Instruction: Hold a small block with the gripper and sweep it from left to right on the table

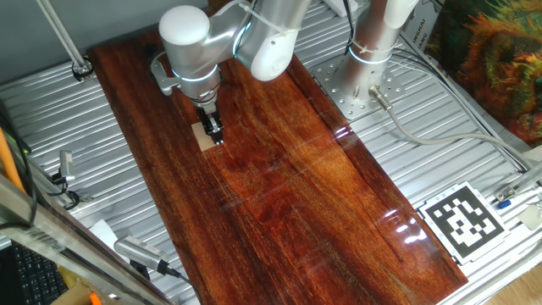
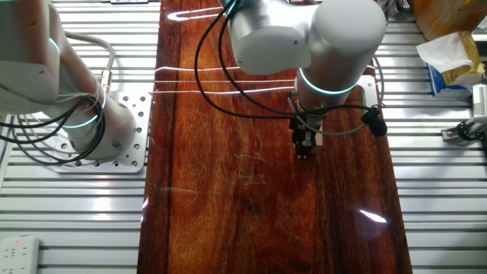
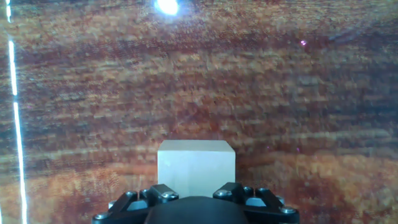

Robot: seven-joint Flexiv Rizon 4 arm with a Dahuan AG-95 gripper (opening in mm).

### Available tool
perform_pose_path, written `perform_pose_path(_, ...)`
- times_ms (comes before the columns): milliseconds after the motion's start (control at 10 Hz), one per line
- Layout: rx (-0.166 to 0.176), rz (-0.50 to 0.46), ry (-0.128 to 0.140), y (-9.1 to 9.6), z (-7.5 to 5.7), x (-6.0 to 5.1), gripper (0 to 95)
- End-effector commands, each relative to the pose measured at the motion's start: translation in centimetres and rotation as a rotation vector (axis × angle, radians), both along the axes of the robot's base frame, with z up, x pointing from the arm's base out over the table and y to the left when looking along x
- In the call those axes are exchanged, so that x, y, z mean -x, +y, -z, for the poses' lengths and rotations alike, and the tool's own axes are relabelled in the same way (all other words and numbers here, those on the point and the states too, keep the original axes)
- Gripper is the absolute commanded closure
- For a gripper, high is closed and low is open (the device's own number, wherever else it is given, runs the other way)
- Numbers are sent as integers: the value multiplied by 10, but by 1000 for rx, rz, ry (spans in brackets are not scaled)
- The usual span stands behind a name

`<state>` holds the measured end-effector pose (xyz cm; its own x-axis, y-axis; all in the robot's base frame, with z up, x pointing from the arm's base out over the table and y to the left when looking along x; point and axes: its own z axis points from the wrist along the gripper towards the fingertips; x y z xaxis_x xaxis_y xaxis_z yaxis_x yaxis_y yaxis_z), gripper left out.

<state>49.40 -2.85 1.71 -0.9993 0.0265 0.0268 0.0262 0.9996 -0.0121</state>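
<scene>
The small block is a light tan wooden cube resting on the table, a glossy reddish-brown board, near its far left part. My gripper comes straight down onto the block, its black fingers closed on the block's sides. In the hand view the block fills the space between the two fingertips, with its lower part hidden behind the gripper. In the other fixed view the gripper stands on the board's right half, and the block is mostly hidden behind the fingers.
A fixed white column stands on a bolted plate beside the board's far edge. A black-and-white marker card lies on the ribbed grey metal at the right. Cables and clamps sit along the board's near left side.
</scene>
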Motion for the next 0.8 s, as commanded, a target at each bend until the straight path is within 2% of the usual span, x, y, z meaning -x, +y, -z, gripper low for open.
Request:
perform_pose_path(100, 1, 2, 4, 0, -3, 1, 570)
perform_pose_path(800, 0, 0, 4, 0, -2, 3, 570)
